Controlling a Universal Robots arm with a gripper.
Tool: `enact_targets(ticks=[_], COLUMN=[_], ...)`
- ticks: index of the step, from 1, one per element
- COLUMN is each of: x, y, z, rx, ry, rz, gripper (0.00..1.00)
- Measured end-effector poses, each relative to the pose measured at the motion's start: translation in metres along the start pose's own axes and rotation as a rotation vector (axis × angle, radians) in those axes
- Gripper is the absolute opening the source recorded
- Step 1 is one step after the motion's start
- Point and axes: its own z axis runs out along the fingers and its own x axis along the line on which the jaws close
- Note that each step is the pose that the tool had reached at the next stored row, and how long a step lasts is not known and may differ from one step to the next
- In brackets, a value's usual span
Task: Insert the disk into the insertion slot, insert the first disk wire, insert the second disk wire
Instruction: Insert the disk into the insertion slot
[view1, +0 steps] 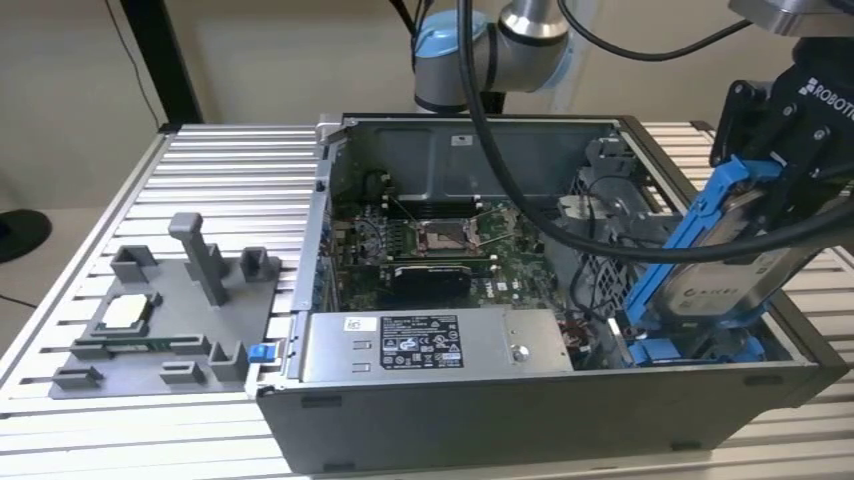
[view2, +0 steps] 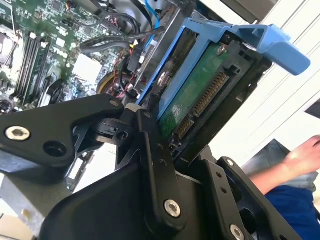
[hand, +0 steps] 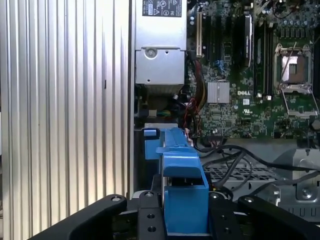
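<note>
We see the gripper (view1: 763, 185) clenched on the disk (view1: 721, 290), its black fingers (hand: 150, 217) pressing the blue carrier frame from both sides in the first wrist view. The disk stands steeply tilted at the exterior view's right end of the open computer case (view1: 534, 425). Its upper end is raised above the case rim and its lower end is down by the blue rails of the insertion slot (view1: 687, 352); we cannot tell whether it touches them. In the second wrist view the disk's green circuit board (view2: 200, 95) faces the camera, and a person's hand (view2: 300, 157) rests beyond it. The grey power-supply box (view1: 427, 345) lies just beside the slot, with the motherboard (view1: 427, 240) behind it.
</note>
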Motion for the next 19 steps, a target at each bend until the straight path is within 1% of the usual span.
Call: enact_targets(ticks=[5, 19], x=[0.0018, 0.0020], y=[-0.0004, -0.0009], z=[0.0044, 0.0134], rx=[0.0006, 0.0064], ry=[-0.0012, -0.0017], rz=[0.000, 0.000], gripper=[0.00, 0.00])
